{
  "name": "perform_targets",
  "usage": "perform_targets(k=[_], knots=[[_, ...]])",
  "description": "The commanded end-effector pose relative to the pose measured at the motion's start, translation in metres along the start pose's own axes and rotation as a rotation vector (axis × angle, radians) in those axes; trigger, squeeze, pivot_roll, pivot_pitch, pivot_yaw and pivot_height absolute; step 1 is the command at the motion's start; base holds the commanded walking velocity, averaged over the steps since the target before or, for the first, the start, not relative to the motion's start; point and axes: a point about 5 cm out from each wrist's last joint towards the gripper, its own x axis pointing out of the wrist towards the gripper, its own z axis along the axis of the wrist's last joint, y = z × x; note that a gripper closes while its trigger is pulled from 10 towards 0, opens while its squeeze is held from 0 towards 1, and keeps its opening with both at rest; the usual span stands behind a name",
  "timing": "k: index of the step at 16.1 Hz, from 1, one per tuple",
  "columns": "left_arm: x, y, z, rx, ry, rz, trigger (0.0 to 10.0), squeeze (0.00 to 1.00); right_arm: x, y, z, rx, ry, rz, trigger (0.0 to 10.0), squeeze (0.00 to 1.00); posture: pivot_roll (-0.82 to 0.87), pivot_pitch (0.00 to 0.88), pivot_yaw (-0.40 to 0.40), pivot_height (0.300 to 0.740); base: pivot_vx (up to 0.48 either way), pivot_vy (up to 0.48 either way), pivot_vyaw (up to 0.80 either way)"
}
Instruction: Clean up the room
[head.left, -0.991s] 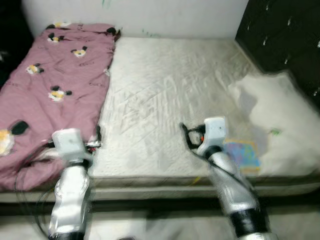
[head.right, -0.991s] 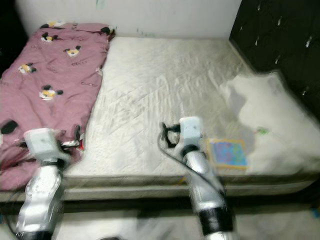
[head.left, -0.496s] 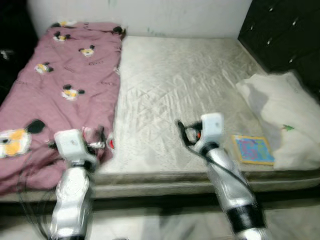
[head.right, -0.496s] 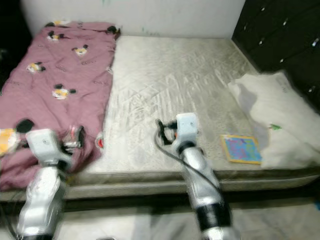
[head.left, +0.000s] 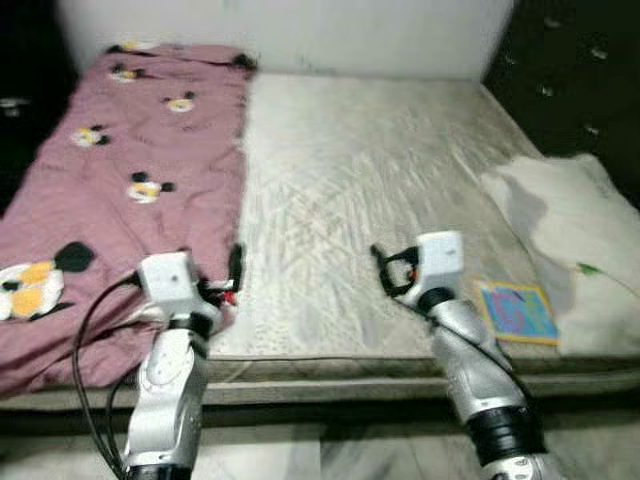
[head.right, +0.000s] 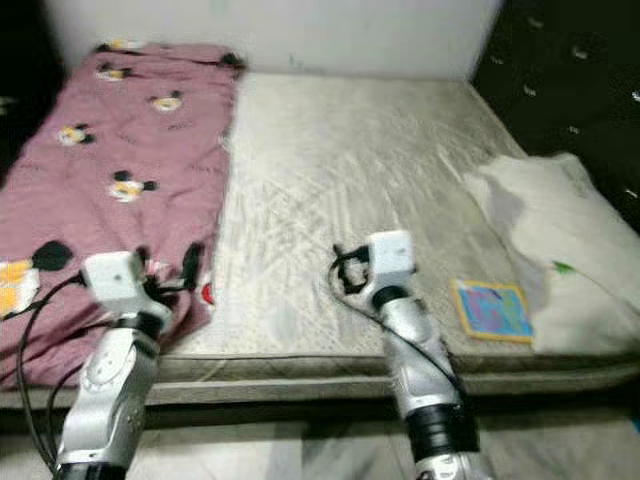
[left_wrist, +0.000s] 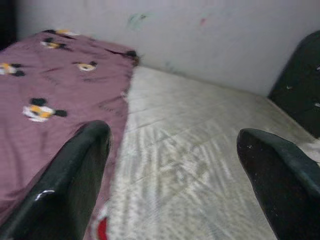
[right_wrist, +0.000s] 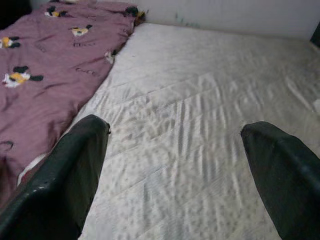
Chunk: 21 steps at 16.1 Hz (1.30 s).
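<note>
A pink blanket (head.left: 120, 170) printed with cartoon mice covers the left part of the bed. Its right edge lies on the bare cream mattress (head.left: 350, 170). My left gripper (head.left: 228, 280) hovers open over the blanket's front right corner, by a small red patch (head.right: 205, 293). In the left wrist view its fingers (left_wrist: 75, 175) stand wide apart with nothing between them. Over the mattress near the front edge my right gripper (head.left: 392, 272) is open, its fingers (right_wrist: 70, 175) empty too. A colourful book (head.left: 516, 312) lies to its right.
A white pillow (head.left: 570, 230) rests at the mattress's right side, next to the book. Dark padded panels (head.left: 580, 80) rise on the right and a white wall (head.left: 300, 30) runs behind the bed. The bed's front edge (head.left: 330, 365) is close before me.
The whole view has shifted as the camera moved. Both grippers remain open above the front of the bed; the left one now sits right at the blanket's corner.
</note>
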Motion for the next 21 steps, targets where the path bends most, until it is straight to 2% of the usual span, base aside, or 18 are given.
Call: perform_targets(k=[1,7,8,9,10,12,21], knots=[[-0.001,0.007,0.002,0.009,-0.004,0.014,10.0,0.0,0.003,0.008,0.002,-0.002,-0.005,0.015,10.0,0.0,0.06,0.079,-0.058,0.74,0.458,0.0,0.0],[-0.002,0.007,0.002,0.001,0.002,0.017,10.0,0.0,0.003,0.006,0.0,-0.01,-0.002,0.006,10.0,0.0,0.06,0.091,-0.058,0.74,0.423,0.0,0.0],[-0.001,0.007,-0.001,-0.01,0.022,0.054,10.0,0.0,0.003,0.004,-0.001,-0.013,0.001,0.001,10.0,0.0,0.06,0.091,-0.058,0.74,0.0,0.0,0.0],[0.001,0.011,-0.008,0.024,0.075,0.12,10.0,0.0,0.003,0.003,-0.003,-0.015,0.005,-0.004,10.0,0.0,0.06,0.092,-0.056,0.74,0.0,0.0,0.0],[0.001,0.01,-0.009,0.01,0.089,0.1,10.0,0.0,0.003,0.002,-0.003,-0.017,0.006,-0.008,10.0,0.0,0.06,0.092,-0.056,0.74,0.0,0.0,0.0],[0.001,0.007,-0.006,0.004,0.058,0.061,10.0,0.0,0.003,0.001,-0.004,-0.015,0.007,-0.014,10.0,0.0,0.06,0.092,-0.056,0.74,0.0,0.356,0.0],[0.001,0.009,-0.009,-0.022,0.082,0.083,10.0,0.0,0.003,0.003,-0.005,-0.016,0.007,-0.008,10.0,0.0,0.06,0.096,-0.054,0.74,0.0,0.48,0.0]])
